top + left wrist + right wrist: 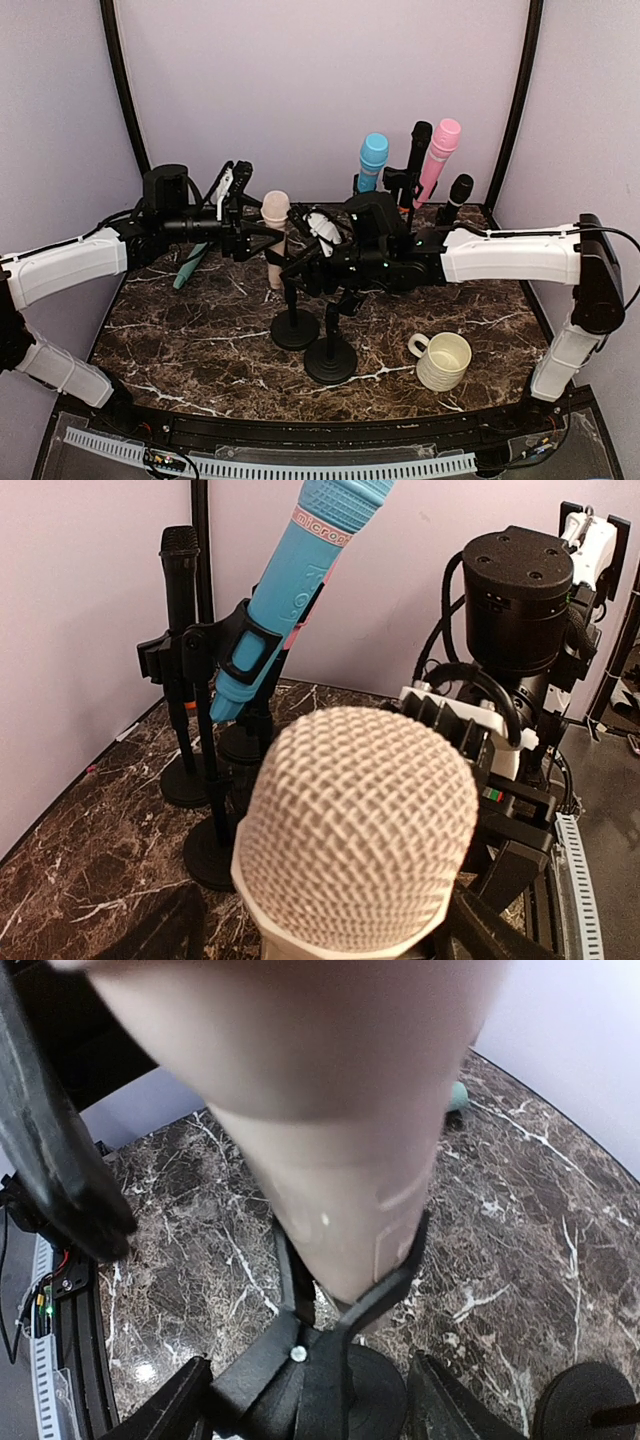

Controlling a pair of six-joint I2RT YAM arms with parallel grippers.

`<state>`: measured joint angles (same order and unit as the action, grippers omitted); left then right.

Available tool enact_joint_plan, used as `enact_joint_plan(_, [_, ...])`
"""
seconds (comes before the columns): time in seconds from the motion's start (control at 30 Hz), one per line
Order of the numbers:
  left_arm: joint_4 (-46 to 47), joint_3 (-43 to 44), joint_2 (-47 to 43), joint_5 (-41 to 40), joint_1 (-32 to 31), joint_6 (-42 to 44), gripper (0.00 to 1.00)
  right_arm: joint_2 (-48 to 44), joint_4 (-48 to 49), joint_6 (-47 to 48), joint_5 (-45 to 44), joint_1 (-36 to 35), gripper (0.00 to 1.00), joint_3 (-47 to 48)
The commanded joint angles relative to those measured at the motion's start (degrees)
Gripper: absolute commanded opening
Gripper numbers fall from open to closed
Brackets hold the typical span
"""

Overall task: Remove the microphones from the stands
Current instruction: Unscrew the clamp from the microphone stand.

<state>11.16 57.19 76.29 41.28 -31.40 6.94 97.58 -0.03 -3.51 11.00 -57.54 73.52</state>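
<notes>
Mesh head of beige mic [355, 830] filled left wrist view, sitting between left gripper [330, 935] fingers; contact hidden, gripper open, not gripping. Right wrist view: mic body stood just above right gripper [310, 1400], seated in stand clip [385, 1280]; jaws spread wide, astride clip. Top view: grippers flanked mic, stand [294, 328] below them. Assessment: body rigid, smooth, tapered, prob. light, slip-prone; mesh dents. Rec. hold on body btwn head and clip.

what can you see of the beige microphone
The beige microphone has a rounded woven mesh head and a smooth, plastic-looking body that tapers downward. It stands nearly upright, head up, with its lower body seated in a black clip on a round-based stand. The left hand is right at its body, but it is open and not gripping.
</notes>
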Motion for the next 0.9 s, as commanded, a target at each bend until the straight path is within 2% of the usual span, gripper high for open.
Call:
enact_joint_plan(0.0, [2.47,-1.20,-0.15,0.13,-0.52,-0.78,0.82,-3.42,3.43,-4.23,-5.43,-1.96,0.68,-2.34])
enact_joint_plan(0.37, [6.16,-3.04,1.48,-6.20,-2.10,-2.52,0.81,-3.54,7.94,-6.74,-15.95,-5.67,0.72,-3.63])
enact_joint_plan(0.63, [8.25,-4.58,0.18,-7.86,-2.28,-2.60,0.55,-3.53,7.33,-6.97,-18.15,-6.32,0.71,-3.32])
enact_joint_plan(0.87, [7.71,-5.24,-1.40,-10.28,-2.80,-0.47,0.42,-4.07,2.62,-9.30,-26.20,-9.20,0.74,-1.38])
